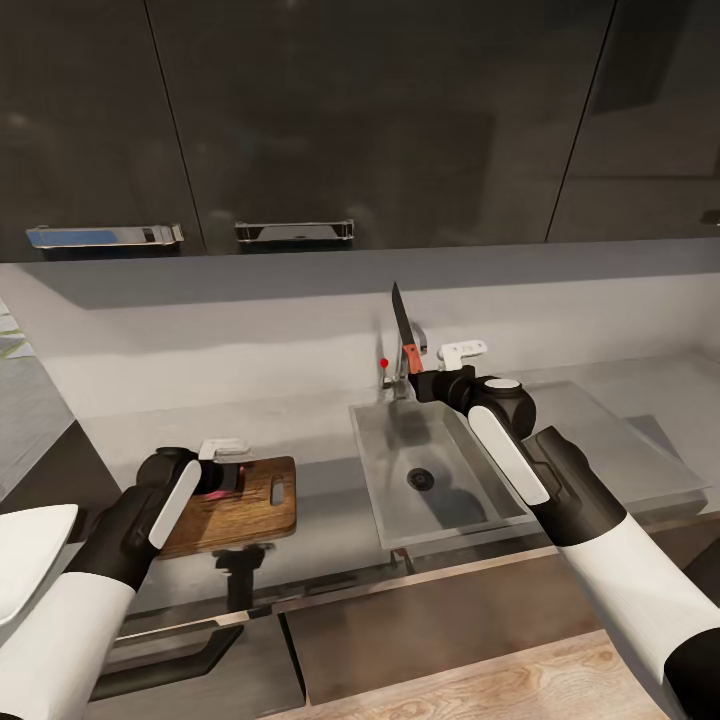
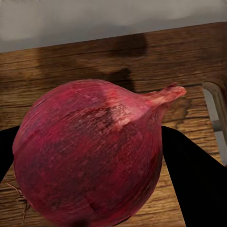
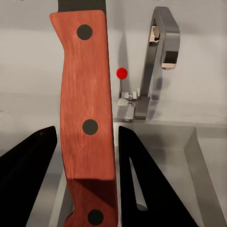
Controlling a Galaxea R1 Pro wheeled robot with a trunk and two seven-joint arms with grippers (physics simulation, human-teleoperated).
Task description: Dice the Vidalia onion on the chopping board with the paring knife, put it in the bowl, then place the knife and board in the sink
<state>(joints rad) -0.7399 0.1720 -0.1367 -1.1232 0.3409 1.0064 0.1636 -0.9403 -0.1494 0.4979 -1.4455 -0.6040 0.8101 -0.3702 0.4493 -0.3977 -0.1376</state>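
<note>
With my left gripper [image 1: 222, 478] clamping the onion [image 2: 90, 153] on the chopping board [image 1: 255, 505] and my right gripper [image 1: 425, 383] holding the paring knife [image 1: 404, 335] upright over the sink [image 1: 400, 500], dicing comes next, so I must carry the blade across to that board.

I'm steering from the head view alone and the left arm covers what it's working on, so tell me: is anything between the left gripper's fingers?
Observer: Yes, the left wrist view shows the onion between the dark fingers of the left gripper, over the chopping board.
Operator: Is the onion cut yet?
Observer: No, it looks whole, with red skin and its stem tip intact.
Operator: And what holds the knife?
Observer: In the right wrist view the right gripper has its fingers on both sides of the reddish handle of the paring knife, with the tap and sink behind it.
</note>
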